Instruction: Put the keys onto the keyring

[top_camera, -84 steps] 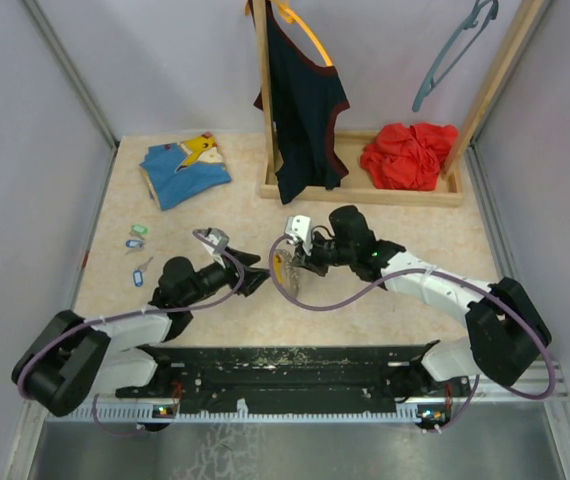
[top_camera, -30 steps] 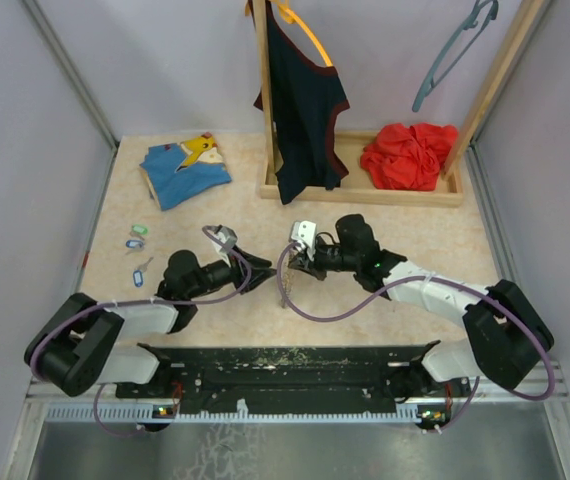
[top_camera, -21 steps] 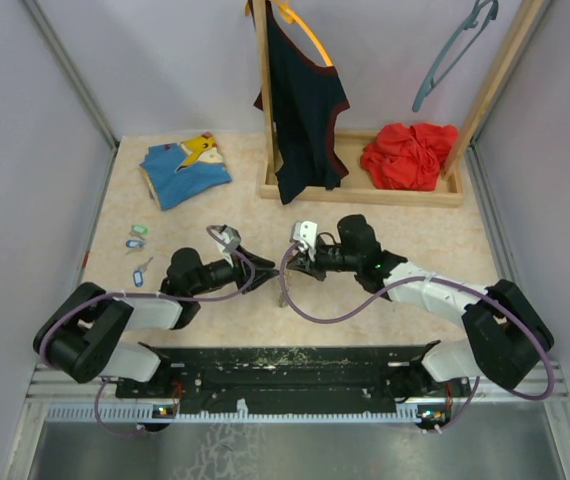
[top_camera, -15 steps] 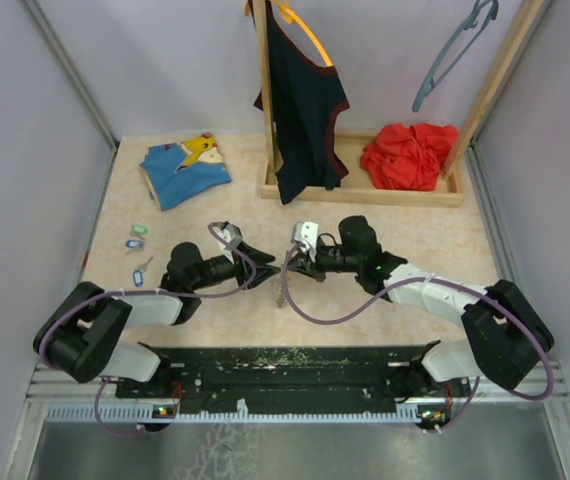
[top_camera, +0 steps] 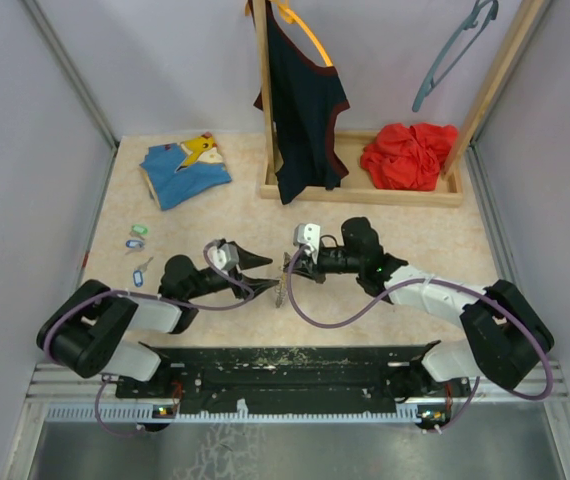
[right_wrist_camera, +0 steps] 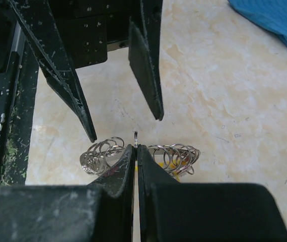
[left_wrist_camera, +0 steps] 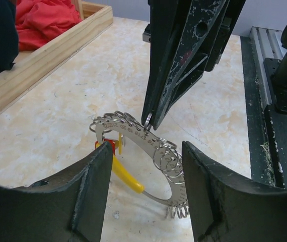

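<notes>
The keyring (left_wrist_camera: 133, 136) is a curved grey metal strip strung with several small wire rings, a yellow tag and a red piece; its lower end hangs above the table. My right gripper (right_wrist_camera: 135, 147) is shut on one small ring (right_wrist_camera: 135, 137) at the strip's top, and it comes down from above in the left wrist view. My left gripper (left_wrist_camera: 146, 151) faces it, open, one finger on each side of the keyring and touching nothing. In the top view both grippers (top_camera: 262, 266) (top_camera: 290, 268) meet at mid-table. The keys, mint green (top_camera: 139, 230) and blue (top_camera: 135, 243), lie far left.
Another small blue-headed key (top_camera: 142, 270) lies near the left arm. A blue cloth (top_camera: 185, 165) sits at the back left. At the back stands a wooden rack (top_camera: 365, 190) with a dark top (top_camera: 305, 100), a red cloth (top_camera: 410, 155) and a grey hanger (top_camera: 455, 50).
My left gripper's jaws have closed slightly and now straddle the keyring. The right gripper has stayed shut on the ring and kept about the same height, holding the keyring above the table.
</notes>
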Controlling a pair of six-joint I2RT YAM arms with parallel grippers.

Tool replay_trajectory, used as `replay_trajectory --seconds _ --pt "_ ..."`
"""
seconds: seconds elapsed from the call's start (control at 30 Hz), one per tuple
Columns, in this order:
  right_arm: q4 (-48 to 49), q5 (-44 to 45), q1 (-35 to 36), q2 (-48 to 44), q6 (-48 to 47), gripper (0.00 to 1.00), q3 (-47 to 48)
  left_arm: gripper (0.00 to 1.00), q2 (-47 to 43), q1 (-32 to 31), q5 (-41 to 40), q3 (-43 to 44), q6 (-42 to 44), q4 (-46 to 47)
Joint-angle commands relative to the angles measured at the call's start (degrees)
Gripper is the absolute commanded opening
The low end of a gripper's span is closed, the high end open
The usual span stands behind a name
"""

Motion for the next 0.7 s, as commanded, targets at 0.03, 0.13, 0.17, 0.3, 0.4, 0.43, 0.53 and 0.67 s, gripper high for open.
replay_trajectory --seconds 0.03,0.13,0.17,0.3,0.4,0.43,0.53,0.67 --pt "4.2 -3.3 -0.5 -2.1 -0.1 0.00 -0.1 0.64 -0.2 0.3 2.4 -0.2 2.8 5.3" --pt "4.1 -3.4 -0.5 -2.3 -0.4 0.00 -0.2 0.64 -1.9 0.4 1.4 0.3 3.2 2.5" --pt "4.1 -3.4 -0.5 -2.4 -0.5 0.00 -0.3 0.64 -2.3 0.4 1.8 0.4 3.8 1.6" --pt "4.6 -4.2 -0.5 -2.8 -0.5 0.00 -0.4 0.55 -2.7 0.4 3.2 0.8 4.2 0.9" --pt "5.2 -5.0 -0.5 -3.4 -0.5 0.00 -0.8 0.52 -1.9 0.4 4.2 1.5 3.3 1.5" --pt "5.4 -5.1 -0.5 -3.6 -0.5 0.00 -0.9 0.51 -1.4 0.4 4.7 1.7 2.8 2.1" --pt "6.1 -5.2 -0.5 -4.2 -0.5 0.00 -1.4 0.45 0.0 0.4 5.8 2.3 1.6 3.3" --pt "6.6 -5.8 -0.5 -4.7 -0.4 0.00 -1.8 0.39 1.5 0.6 6.0 2.4 -0.5 5.3"
